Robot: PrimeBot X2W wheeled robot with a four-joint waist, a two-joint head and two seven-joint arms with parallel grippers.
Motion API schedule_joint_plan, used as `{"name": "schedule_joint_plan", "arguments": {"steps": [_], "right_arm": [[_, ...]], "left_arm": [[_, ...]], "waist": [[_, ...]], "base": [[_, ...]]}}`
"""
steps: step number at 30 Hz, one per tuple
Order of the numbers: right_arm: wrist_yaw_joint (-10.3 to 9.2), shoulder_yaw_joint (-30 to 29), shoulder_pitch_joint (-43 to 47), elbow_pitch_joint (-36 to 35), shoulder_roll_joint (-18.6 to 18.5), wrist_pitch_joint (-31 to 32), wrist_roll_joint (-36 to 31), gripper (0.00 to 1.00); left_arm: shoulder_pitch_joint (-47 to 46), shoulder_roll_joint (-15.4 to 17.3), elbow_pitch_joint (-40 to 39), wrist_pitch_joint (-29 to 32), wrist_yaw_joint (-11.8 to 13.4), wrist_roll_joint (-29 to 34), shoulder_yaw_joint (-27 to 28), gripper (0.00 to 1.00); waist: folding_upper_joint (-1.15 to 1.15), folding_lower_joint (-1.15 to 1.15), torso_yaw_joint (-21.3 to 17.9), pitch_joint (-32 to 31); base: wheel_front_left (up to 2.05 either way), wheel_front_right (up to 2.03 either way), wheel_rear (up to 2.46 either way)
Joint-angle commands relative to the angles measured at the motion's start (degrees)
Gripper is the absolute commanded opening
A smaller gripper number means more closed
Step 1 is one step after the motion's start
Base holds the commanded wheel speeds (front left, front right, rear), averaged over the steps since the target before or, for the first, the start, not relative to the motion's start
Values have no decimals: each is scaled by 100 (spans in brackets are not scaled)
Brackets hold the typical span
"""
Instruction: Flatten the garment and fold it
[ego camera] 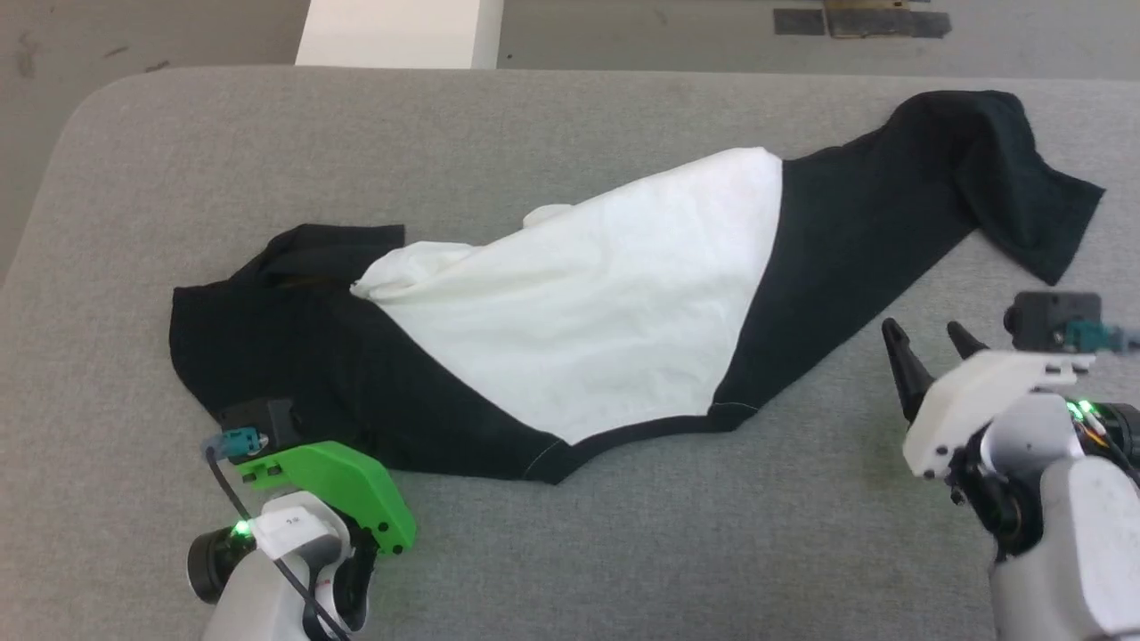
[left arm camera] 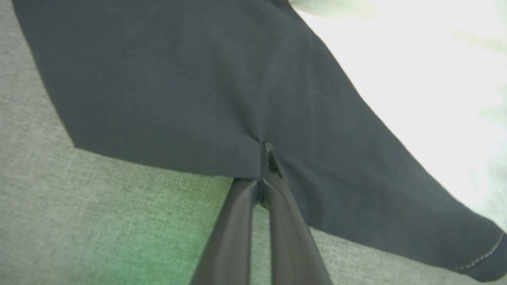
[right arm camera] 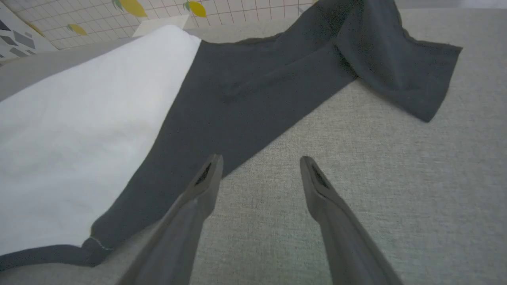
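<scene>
One shirt [ego camera: 588, 303]: laid crumpled across the grey table [ego camera: 623, 552], white panel in the middle, black parts at both ends.
Left gripper [left arm camera: 261, 166]: fingers are closed on the black near-left edge of the shirt; the cloth is puckered at the pinch.
Right gripper [right arm camera: 260, 160]: fingers are held wide apart with nothing between them, over bare table just beside the shirt's black near-right edge.
Sleeve [ego camera: 1024, 196]: folded over at the far right.

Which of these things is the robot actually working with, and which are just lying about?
In the job: shirt, left gripper pinching its black edge, open right gripper, grey table.
Lying about: white block beyond the table, dark patch on floor.
</scene>
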Motion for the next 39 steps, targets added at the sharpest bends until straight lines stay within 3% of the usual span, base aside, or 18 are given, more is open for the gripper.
{"name": "schedule_joint_plan", "arguments": {"steps": [1, 10, 17, 18, 20, 22, 31, 34, 39], "right_arm": [[-8, -40, -180, 157, 16, 152, 39, 100], [-8, -432, -1140, 1326, 17, 1380, -122, 100], [-8, -507, -1542, 1757, 18, 1639, -296, 100], [-8, -498, -1583, 1801, 18, 1663, -317, 92], [-8, -474, -1649, 1851, 18, 1631, -328, 40], [-8, -430, -1680, 1881, 18, 1563, -336, 1], [-8, -254, -1364, 1320, 18, 908, -80, 0], [-8, -113, -1094, 613, -15, 893, -44, 0], [-8, 237, -940, -711, -480, 1341, 112, 0]], "left_arm": [[-3, -41, 49, 0, -29, 15, -42, 0], [-149, -106, 131, -128, -113, -15, -171, 0], [-214, -123, 127, -190, -110, -31, -208, 0], [-217, -118, 125, -194, -107, -32, -210, 0], [-222, -113, 125, -186, -105, -36, -221, 0], [-228, -116, 118, -192, -109, -53, -226, 0], [-224, -22, -170, -585, -234, -117, -114, 0], [-203, 33, -679, -653, -427, -343, 13, 0], [-389, 342, -1691, -215, -792, -758, 132, 0]], "waist": [[0, 0, 84, 69], [0, 0, 286, 255], [0, 0, 344, 367], [0, 0, 343, 381], [0, 0, 345, 405], [0, 0, 348, 419], [0, 0, 270, 174], [0, 0, 222, 12], [0, 0, 66, -149]], "base": [[0, 0, 0], [0, 0, 0], [0, 0, 0], [0, 0, 0], [0, 0, 0], [0, 0, 0], [0, 0, 0], [0, 0, 0], [0, 0, 0]]}}
